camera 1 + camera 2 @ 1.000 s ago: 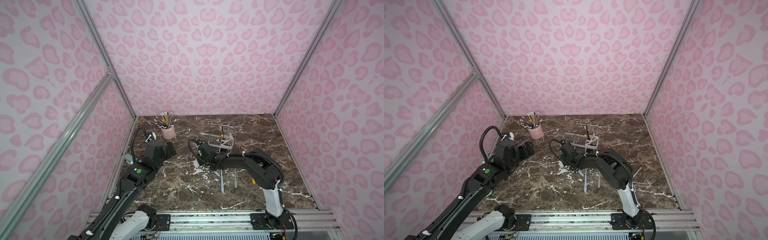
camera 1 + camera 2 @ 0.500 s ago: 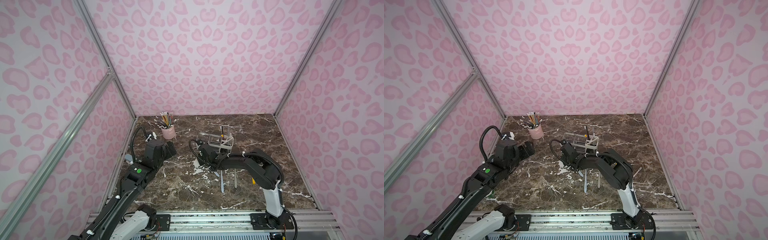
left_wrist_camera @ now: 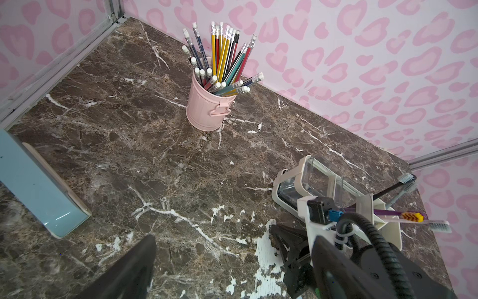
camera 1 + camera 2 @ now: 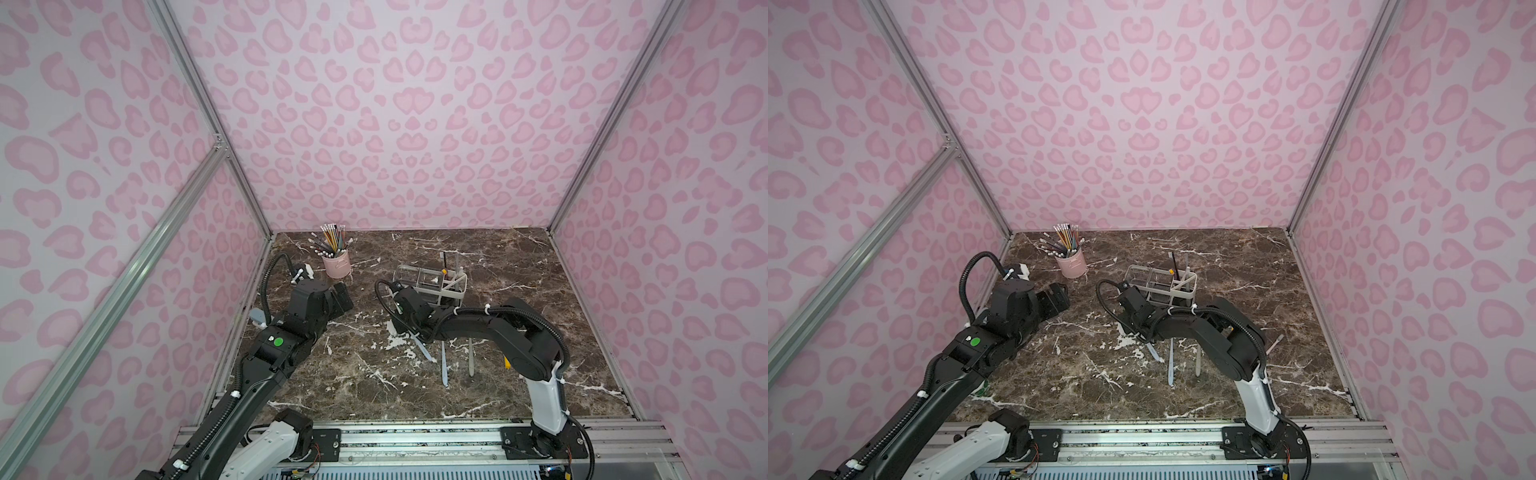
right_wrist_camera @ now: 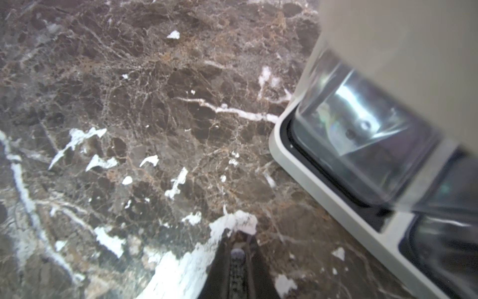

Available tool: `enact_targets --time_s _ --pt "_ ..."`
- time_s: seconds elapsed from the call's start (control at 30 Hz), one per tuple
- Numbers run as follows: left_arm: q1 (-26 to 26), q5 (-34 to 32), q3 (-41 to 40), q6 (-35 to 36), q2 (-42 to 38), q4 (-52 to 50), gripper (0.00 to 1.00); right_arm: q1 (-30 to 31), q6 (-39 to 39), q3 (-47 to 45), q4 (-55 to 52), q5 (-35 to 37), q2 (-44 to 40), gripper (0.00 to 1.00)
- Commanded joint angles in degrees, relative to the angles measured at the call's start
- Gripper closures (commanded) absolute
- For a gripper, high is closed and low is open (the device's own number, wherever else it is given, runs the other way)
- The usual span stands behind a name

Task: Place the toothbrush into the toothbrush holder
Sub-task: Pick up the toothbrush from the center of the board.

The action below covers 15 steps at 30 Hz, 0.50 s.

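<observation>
The right fingers [image 5: 222, 271] are drawn narrow, pinching one end of the toothbrush [image 5: 238, 253], whose grey tip shows between the fingertips. They sit low over the worktop [image 4: 374, 395]. Whether that end is lifted off it cannot be told. In a top view the pale blue toothbrush [image 4: 422, 348] slants out from under the right fingers toward the front edge.

The left fingers [image 3: 129, 271] are spread wide with nothing between them. They hang over the left side of the worktop, well apart from the toothbrush.

The worktop is dark brown marble with white veins. The toothbrush holder [image 4: 451, 296] is a white caddy with clear boxes, and it stands just behind the right fingers. Its corner [image 5: 292, 165] is near the fingertips but not touching them. Several brushes already lean in its slotted end [image 3: 411, 216].

A pink pencil cup [image 4: 336, 264] full of pencils stands by the back wall, beyond the left fingers.

Two more loose brushes, one pale blue [image 4: 444, 365] and one grey [image 4: 471, 357], lie side by side just right of the held toothbrush, partly under the right arm.
</observation>
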Motion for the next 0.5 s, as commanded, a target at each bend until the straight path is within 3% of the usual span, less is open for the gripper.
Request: enact_targets --time_s 0.0,0.23,0.47 --pt "0.14 0.10 -0.19 0.26 -0.23 2.01 0.04 0.18 0.94 1.18 -2.94 -0.74 -1.14 0.94" --pt "0.15 2.71 -1.51 0.28 -0.50 2.78 0.04 0.08 1.05 2.89 -4.67 -1.26 -4.77 0.99" --pt "0.15 9.95 -6.03 -0.67 -1.89 6.01 0.04 -0.88 1.69 5.23 -6.39 -3.78 -9.36 1.00"
